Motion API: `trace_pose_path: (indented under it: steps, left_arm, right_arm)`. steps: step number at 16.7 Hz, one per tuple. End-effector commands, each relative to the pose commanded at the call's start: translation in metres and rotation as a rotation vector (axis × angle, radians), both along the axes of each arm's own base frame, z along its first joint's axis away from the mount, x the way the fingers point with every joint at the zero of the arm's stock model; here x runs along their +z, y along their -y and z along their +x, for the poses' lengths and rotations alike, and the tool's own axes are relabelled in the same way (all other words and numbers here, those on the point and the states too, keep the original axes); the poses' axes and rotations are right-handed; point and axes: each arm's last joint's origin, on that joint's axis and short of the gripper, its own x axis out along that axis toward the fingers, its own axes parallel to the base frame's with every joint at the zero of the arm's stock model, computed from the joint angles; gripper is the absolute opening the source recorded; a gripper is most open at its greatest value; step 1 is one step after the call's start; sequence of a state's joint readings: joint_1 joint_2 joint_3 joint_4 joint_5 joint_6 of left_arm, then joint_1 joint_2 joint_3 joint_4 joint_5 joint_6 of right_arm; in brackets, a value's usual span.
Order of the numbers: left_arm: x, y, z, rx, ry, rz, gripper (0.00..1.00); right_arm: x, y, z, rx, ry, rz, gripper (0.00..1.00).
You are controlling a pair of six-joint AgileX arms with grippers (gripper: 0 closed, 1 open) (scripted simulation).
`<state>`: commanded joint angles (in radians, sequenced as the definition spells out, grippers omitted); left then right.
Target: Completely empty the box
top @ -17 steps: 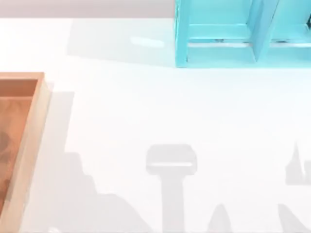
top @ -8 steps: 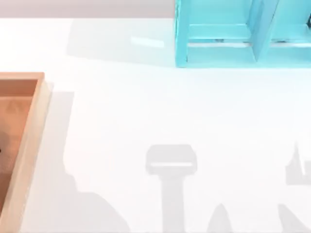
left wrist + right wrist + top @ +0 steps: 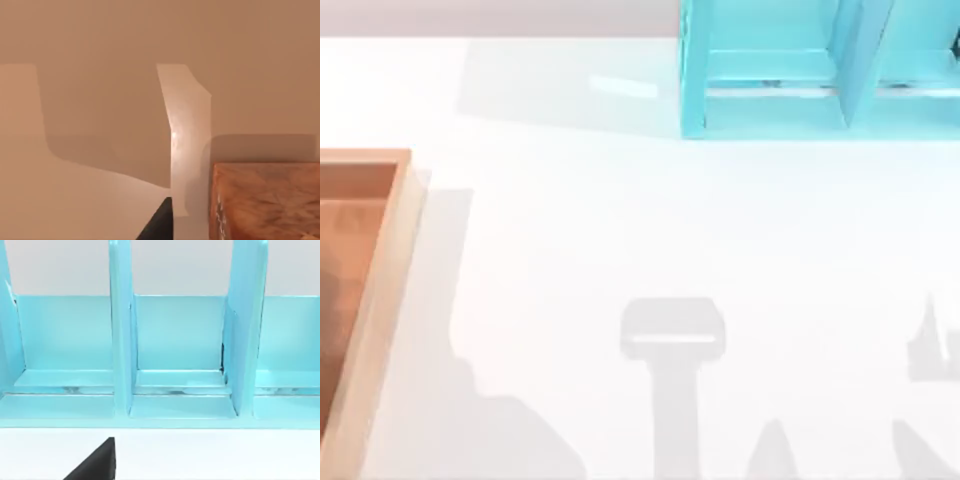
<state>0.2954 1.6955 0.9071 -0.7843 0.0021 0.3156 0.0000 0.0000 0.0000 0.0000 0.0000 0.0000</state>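
Note:
The box (image 3: pixel 382 290) lies at the table's left edge in the top view, with light-tan walls and an orange-brown floor. Most of it is cut off by the frame. The strip of floor I can see there holds nothing but a faint shadow. In the left wrist view a marbled, reddish-brown block sits on the floor of the box, and a dark tip of my left gripper (image 3: pixel 160 224) pokes in close beside it. A dark tip of my right gripper (image 3: pixel 95 461) hangs over the table in front of the shelf unit.
A turquoise compartmented shelf unit (image 3: pixel 770 90) stands at the back right, and its open bays (image 3: pixel 180 340) face my right wrist camera. Grey arm shadows fall across the white table (image 3: pixel 570 230) along the front.
The arm shadow at the front left has shrunk and drawn back towards the left. The dark smudge on the box floor has faded into a soft shadow.

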Motion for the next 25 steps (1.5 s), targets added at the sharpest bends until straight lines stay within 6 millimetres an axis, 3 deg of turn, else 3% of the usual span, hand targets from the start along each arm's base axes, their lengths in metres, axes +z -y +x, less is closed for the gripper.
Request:
trace_pose_path:
  steps: [6, 7, 17, 20, 25]
  left_arm:
    - [0.0, 0.0, 0.0, 0.0, 0.0, 0.0, 0.02]
    - [0.0, 0.0, 0.0, 0.0, 0.0, 0.0, 0.0]
    - [0.003, 0.0, 0.001, -0.001, 0.0, 0.0, 0.0]
    - [0.021, -0.002, 0.004, -0.001, -0.009, 0.002, 0.0]
    - [0.071, -0.003, 0.007, -0.007, -0.019, -0.001, 0.0]
  right_arm:
    - [0.0, 0.0, 0.0, 0.0, 0.0, 0.0, 1.0]
    - [0.0, 0.0, 0.0, 0.0, 0.0, 0.0, 1.0]
    - [0.0, 0.0, 0.0, 0.0, 0.0, 0.0, 1.0]
    - [0.0, 0.0, 0.0, 0.0, 0.0, 0.0, 1.0]
    - [0.0, 0.0, 0.0, 0.0, 0.0, 0.0, 1.0]
